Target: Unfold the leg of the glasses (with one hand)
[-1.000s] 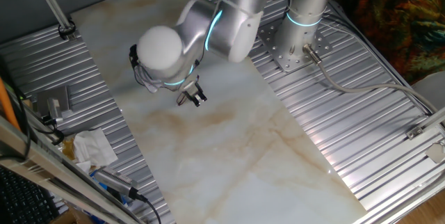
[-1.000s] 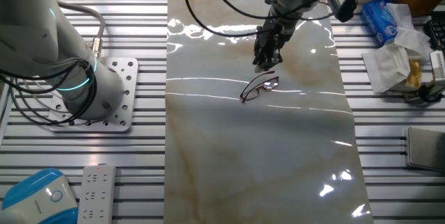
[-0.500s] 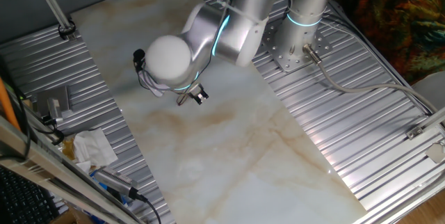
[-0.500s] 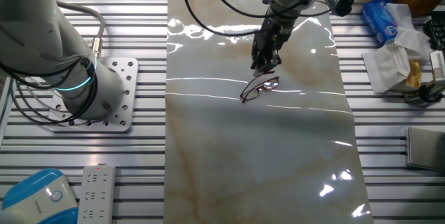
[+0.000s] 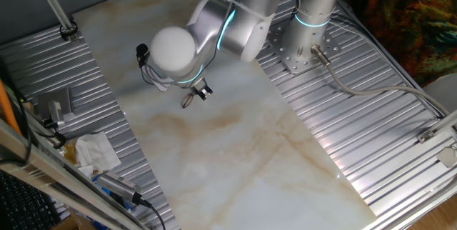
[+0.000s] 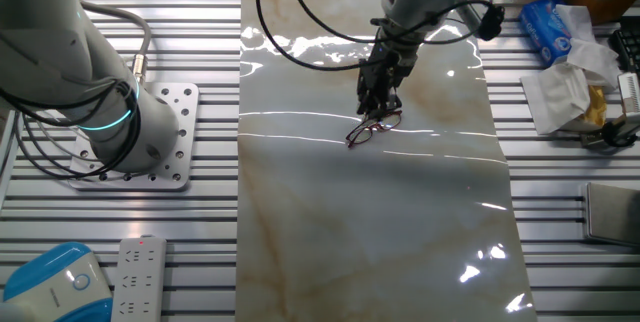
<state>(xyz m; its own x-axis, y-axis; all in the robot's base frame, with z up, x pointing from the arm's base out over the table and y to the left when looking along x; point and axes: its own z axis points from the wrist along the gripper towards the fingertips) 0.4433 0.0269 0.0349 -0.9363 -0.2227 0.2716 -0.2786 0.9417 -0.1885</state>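
The glasses [image 6: 364,130] are thin dark reddish-brown wire spectacles. They lie on the marble sheet [image 6: 380,222], tilted, with their legs folded. In the one fixed view only one lens loop [image 5: 187,100] shows beside the wrist. My gripper [image 6: 378,108] is black and narrow and points down. Its tips are at the glasses' upper right end, touching or just above the frame. It also shows in the one fixed view [image 5: 201,91] under the white wrist. The fingers stand a little apart, and nothing is lifted.
My own silver arm's base [image 6: 110,112] stands to the left on the slatted metal table. Crumpled tissue [image 6: 565,87] and a blue packet [image 6: 548,24] lie at the right edge. A power strip [image 6: 135,277] and a blue-white device [image 6: 55,282] lie at the bottom left.
My gripper has moved down and slightly left, from above the glasses onto their upper right end. The glasses have stayed in place.
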